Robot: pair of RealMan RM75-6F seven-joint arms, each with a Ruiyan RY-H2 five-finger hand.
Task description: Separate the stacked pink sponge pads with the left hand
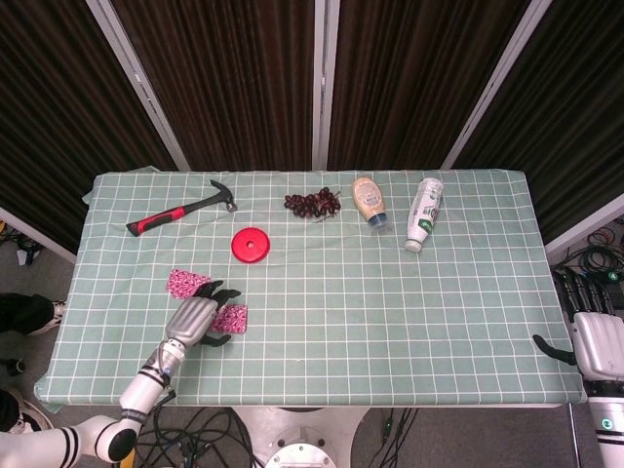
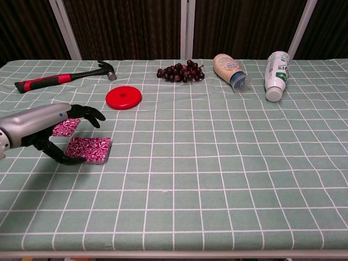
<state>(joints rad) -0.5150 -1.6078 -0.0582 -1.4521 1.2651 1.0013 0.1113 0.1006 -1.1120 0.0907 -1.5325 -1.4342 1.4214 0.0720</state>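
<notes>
Worktop (image 1: 390, 292) under a green checked cloth, seen from head and chest cameras. The left robot hand (image 1: 195, 317) hovers low at the near-left part of the worktop with its fingers spread and curved and nothing held; the right robot hand (image 1: 595, 341) hangs off the far right edge, well apart from the work, open and empty. Two pink sponge pads lie flat: the near pad (image 2: 89, 149), which looks the thicker, lies just at the left fingertips (image 2: 73, 160) on their right side, its long axis running left to right; the far pad (image 2: 66, 127) lies beyond it, partly hidden behind the hand in the chest view. The left robot hand is by far the nearer, so the coming grasp likely turns on closing rightward over the near pad's left edge.
</notes>
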